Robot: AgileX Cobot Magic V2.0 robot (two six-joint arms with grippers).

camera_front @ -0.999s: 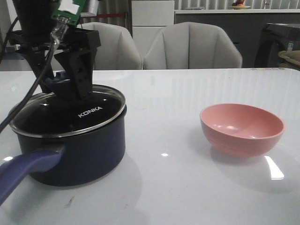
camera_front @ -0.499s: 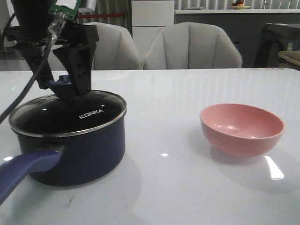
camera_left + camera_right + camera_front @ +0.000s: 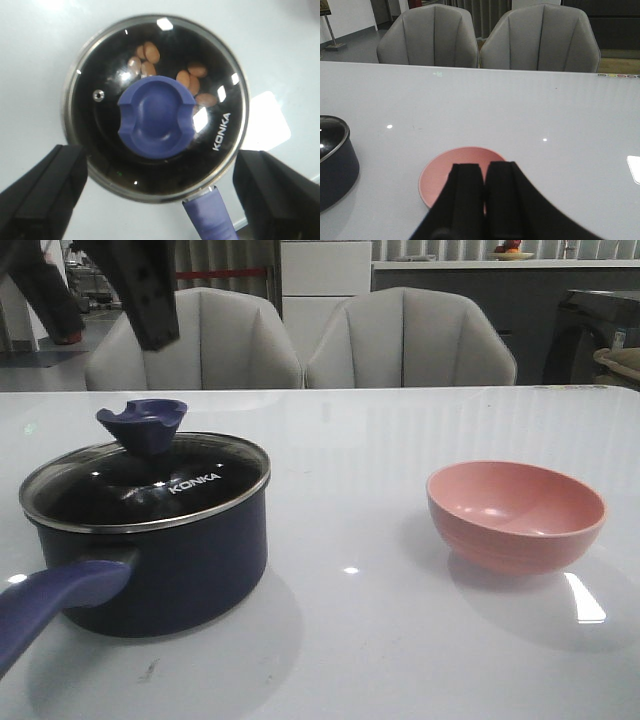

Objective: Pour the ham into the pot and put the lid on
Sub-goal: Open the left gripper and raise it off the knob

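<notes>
- Front view: the lid is sitting flat on the pot at the left of the counter; the pink bowl is standing well apart on the right.
- Left wrist view: my left jaws are hanging wide apart above the lid's knob, touching nothing; ham is showing through the glass.
- Right wrist view: my right jaws are pressing together, empty, over the bowl.

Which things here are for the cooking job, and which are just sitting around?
For the job:
ham
pot
lid
pink bowl
left end effector

Just around:
two grey chairs
white table
</notes>
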